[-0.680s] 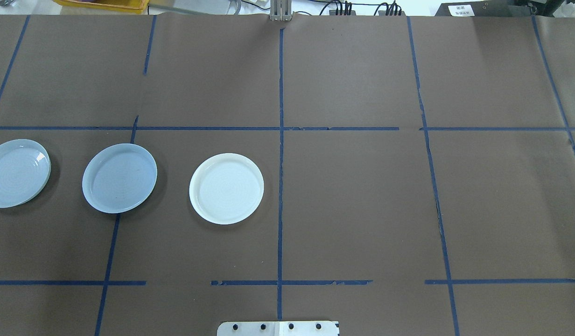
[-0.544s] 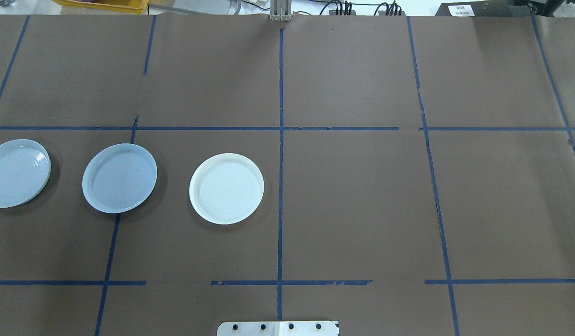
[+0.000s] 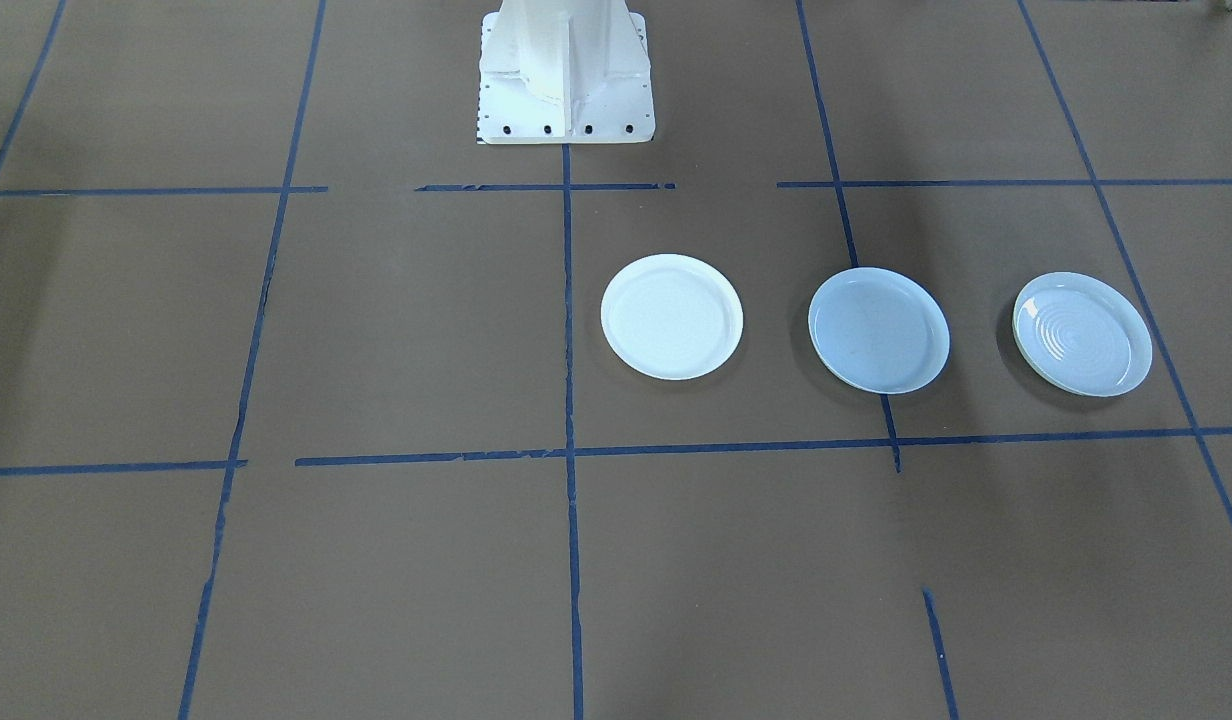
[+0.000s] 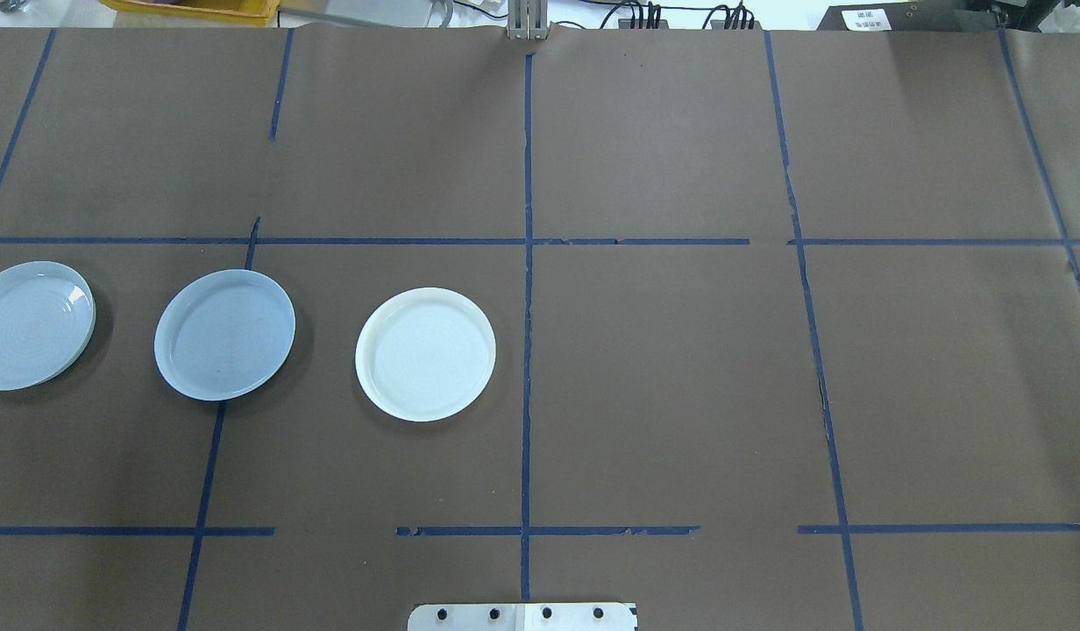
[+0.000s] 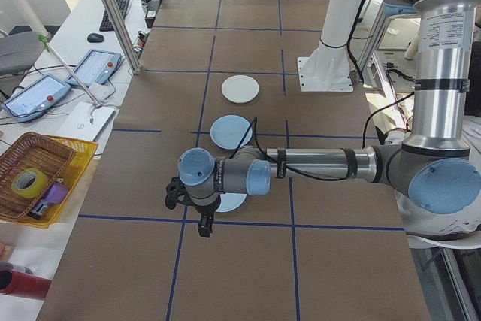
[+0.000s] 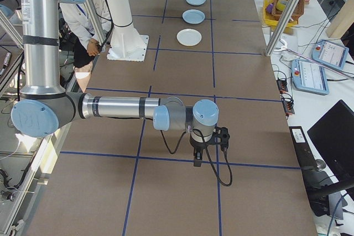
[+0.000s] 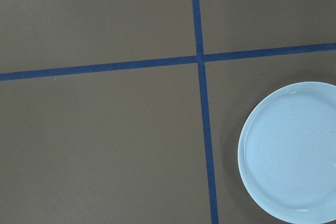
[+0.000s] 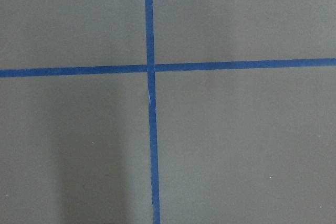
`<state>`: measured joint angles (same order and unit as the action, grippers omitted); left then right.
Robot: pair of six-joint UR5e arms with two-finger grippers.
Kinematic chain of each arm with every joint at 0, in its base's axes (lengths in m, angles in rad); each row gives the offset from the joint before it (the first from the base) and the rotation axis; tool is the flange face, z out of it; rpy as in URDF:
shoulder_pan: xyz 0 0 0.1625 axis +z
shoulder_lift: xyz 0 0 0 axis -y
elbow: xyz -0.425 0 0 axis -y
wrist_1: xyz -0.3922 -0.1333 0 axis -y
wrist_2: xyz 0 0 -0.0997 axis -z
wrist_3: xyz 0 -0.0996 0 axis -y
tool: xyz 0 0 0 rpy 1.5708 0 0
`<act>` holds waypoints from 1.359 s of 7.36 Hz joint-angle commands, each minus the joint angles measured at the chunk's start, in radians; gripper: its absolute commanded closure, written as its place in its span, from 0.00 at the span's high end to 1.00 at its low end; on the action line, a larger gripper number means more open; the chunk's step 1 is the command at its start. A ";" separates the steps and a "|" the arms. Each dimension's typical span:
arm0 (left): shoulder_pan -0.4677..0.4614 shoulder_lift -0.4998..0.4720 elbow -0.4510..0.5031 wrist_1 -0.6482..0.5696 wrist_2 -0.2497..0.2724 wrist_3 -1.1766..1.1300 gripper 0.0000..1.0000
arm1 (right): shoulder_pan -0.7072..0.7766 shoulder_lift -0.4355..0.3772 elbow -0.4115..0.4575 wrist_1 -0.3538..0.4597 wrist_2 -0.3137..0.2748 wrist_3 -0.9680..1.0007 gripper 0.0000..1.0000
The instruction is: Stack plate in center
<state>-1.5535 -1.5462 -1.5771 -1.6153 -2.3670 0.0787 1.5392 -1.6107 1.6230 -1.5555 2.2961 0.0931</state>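
Three plates lie in a row on the brown table. The center plate (image 4: pixel 224 334), smooth and pale blue-grey (image 3: pixel 878 330), sits between a white plate (image 4: pixel 425 354) and a ringed pale blue plate (image 4: pixel 33 325). In the exterior left view my left gripper (image 5: pixel 200 225) hangs over the table's end beside the ringed plate (image 5: pixel 229 202), which the arm partly hides. The left wrist view catches a pale blue plate (image 7: pixel 294 150) at its lower right. My right gripper (image 6: pixel 197 160) hovers over bare table at the opposite end, far from the plates. I cannot tell whether either gripper is open or shut.
Blue tape lines grid the brown table cover. The white robot base (image 3: pixel 566 70) stands at the table's near middle edge. A yellow basket (image 5: pixel 37 178) and tablets lie beyond the far edge. A person (image 6: pixel 83 23) sits behind the base.
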 commanded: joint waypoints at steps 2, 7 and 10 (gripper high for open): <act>0.024 0.001 0.040 -0.119 -0.003 -0.101 1.00 | -0.001 0.000 0.000 0.000 -0.001 0.000 1.00; 0.243 0.001 0.303 -0.704 -0.048 -0.570 1.00 | -0.001 0.000 0.000 0.000 0.000 0.000 1.00; 0.332 0.001 0.371 -0.871 -0.044 -0.720 1.00 | -0.001 0.000 0.000 0.000 0.000 0.000 1.00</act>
<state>-1.2525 -1.5447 -1.2263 -2.4414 -2.4130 -0.5963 1.5386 -1.6106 1.6230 -1.5554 2.2960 0.0936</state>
